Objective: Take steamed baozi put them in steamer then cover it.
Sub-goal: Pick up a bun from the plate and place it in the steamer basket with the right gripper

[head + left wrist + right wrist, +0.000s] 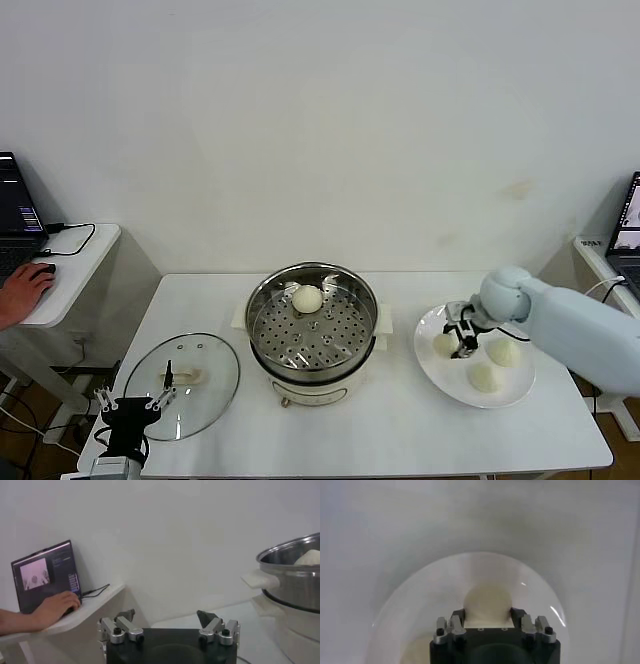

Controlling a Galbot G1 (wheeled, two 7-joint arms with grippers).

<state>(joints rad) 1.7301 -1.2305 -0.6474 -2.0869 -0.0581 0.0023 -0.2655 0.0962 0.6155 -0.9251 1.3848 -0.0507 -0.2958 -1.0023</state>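
1. Cream-white baozi (487,601) sits between the fingers of the right gripper (461,338), which clamp its sides on the white plate (440,375) at the table's right.
2. Two more buns (495,364) lie on the plate, on the far side of the gripper from the steamer.
3. One bun (307,298) is already in the steamer (313,330), which stands to the left of the held bun; the right arm is nearer.
4. Left gripper (130,404) hangs spread apart by the glass cover (182,385).
5. No readable labels.
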